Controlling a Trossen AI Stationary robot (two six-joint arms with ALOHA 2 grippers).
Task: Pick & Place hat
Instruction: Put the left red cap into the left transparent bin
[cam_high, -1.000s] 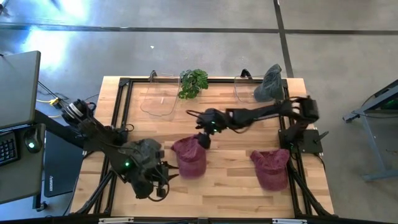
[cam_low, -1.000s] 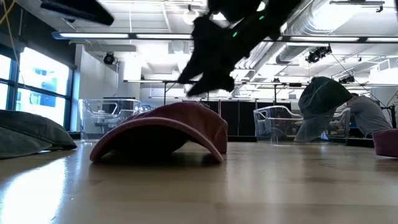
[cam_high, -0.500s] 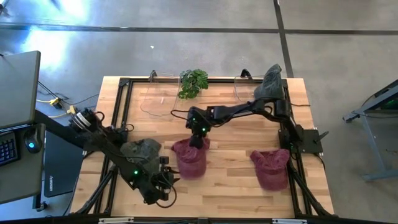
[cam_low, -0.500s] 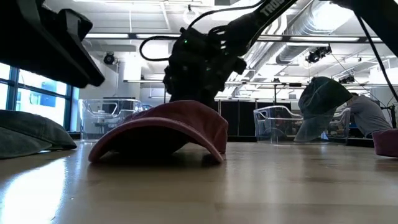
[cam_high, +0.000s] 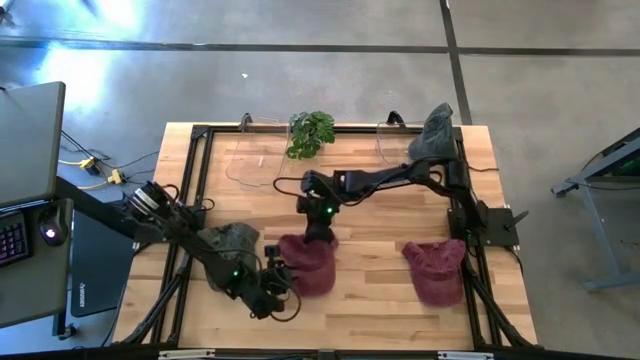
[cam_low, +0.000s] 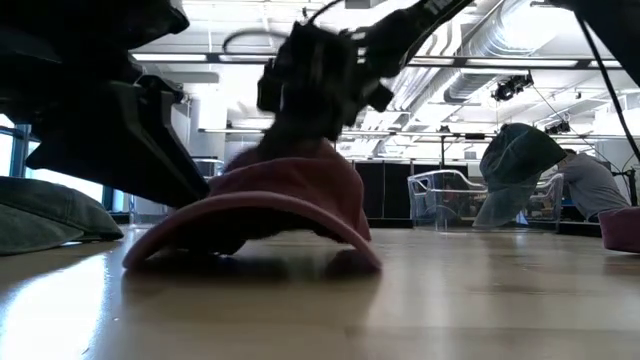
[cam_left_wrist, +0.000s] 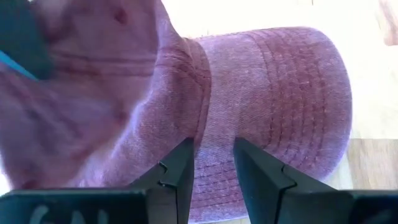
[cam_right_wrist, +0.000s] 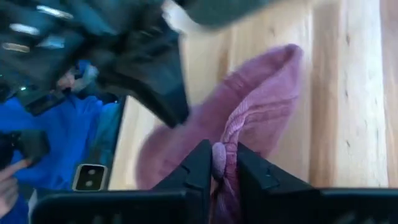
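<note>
My table (cam_high: 370, 205) of pale wood planks sits mid-frame on a grey concrete floor (cam_high: 300, 80) crossed by dark seams. At the left edge stand a monitor (cam_high: 30, 140) and keyboard (cam_high: 10, 240) (a mouse beside it). The low view shows windows (cam_low: 50, 125) at left and bright ceiling lights (cam_low: 560, 62) above.

The maroon hat (cam_high: 305, 265) I'm gripping is lying at mid-table, its back edge bunching upward (brim flat), another maroon hat (cam_high: 437, 270) sitting well apart.
</note>
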